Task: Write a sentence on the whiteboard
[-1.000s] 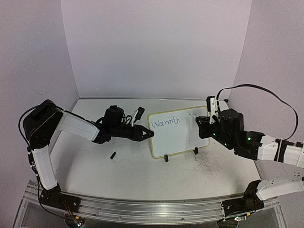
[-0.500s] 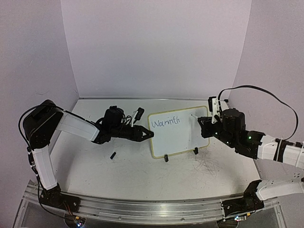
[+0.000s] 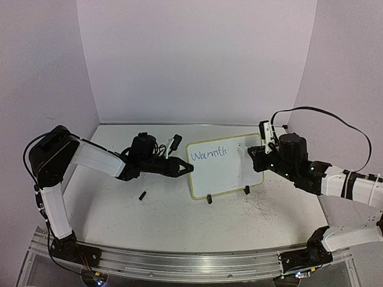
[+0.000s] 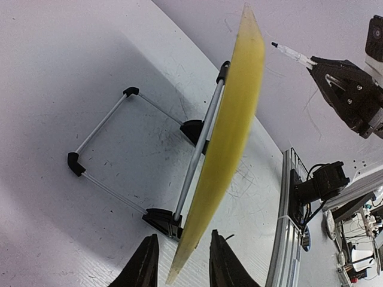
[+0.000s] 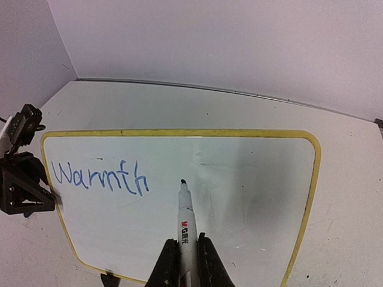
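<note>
The right gripper is pressed together on a marker, pinching its barrel so the dark tip points at the whiteboard. The tip sits just to the right of the last letter written on the board. From the left wrist view it seems to stand a little off the board's face, though contact cannot be ruled out.

The left gripper straddles the board's left edge. Its fingers stand apart on either side of the yellow frame, and a sliver of gap shows on each side. It looks placed to steady the board, not clamped onto it.

The board itself leans tilted on a thin wire stand behind it, with two black clips along its lower edge. It stands on the table between the two arms. A small dark piece, perhaps a cap, lies on the table off the board's lower left corner.

The sentence so far is one cursive word, "Warmth", in the board's upper left. The rest of that line and everything below it is bare white.

By my judgement the task is at an early stage. One word is done, and the remaining words are still to be written, starting right of "Warmth".
</note>
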Available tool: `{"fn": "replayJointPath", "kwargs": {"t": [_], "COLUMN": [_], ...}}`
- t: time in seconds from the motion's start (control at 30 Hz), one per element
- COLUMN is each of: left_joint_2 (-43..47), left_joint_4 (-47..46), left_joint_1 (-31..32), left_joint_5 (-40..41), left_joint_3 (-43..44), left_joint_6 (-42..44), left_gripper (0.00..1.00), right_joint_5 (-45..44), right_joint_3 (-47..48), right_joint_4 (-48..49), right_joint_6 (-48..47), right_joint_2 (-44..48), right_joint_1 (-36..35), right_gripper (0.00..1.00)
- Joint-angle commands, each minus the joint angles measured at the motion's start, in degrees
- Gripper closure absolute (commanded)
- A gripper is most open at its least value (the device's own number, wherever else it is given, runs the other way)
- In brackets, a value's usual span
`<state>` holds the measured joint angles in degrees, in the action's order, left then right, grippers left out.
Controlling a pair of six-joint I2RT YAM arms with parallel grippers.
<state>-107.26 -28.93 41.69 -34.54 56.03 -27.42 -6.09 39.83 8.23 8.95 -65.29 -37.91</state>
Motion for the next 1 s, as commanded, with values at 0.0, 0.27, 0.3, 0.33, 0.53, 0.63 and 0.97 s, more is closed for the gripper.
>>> {"fn": "replayJointPath", "kwargs": {"t": [0.0,0.27,0.3,0.33,0.53,0.63,0.97], "left_joint_2": [0.64,-0.14,-0.2,-0.29,-0.47,-0.73,-0.74], "left_joint_4": [-0.34,-0.3,-0.3,-0.27,-0.21,-0.16,0.01], "left_joint_1": [0.17,0.28,0.31,0.42,0.84,0.89,1.02], "left_joint_5": [-0.3,0.43,0.52,0.66,1.31,1.36,1.61], "left_joint_3": [2.24,2.13,2.12,2.13,2.0,1.97,1.63], "left_joint_6": [0.79,2.25,2.37,2.47,3.16,3.3,3.51], "left_gripper": [0.73,0.88,0.89,0.9,0.97,0.99,1.0], "right_joint_5": [1.47,2.75,2.42,2.12,1.09,1.05,0.03], "right_joint_3": [3.24,4.75,4.96,5.06,5.26,5.43,5.95], "right_joint_4": [3.03,4.66,4.67,4.68,4.78,4.79,5.72], "right_joint_6": [-1.08,-2.51,-2.36,-2.13,-1.97,-2.07,-1.74], "right_joint_2": [-1.39,-4.42,-4.93,-5.36,-5.96,-6.43,-8.01], "right_joint_1": [0.29,0.3,0.3,0.3,0.3,0.26,0.26], "right_gripper": [1.0,1.0,1.0,1.0,1.0,1.0,1.0]}}
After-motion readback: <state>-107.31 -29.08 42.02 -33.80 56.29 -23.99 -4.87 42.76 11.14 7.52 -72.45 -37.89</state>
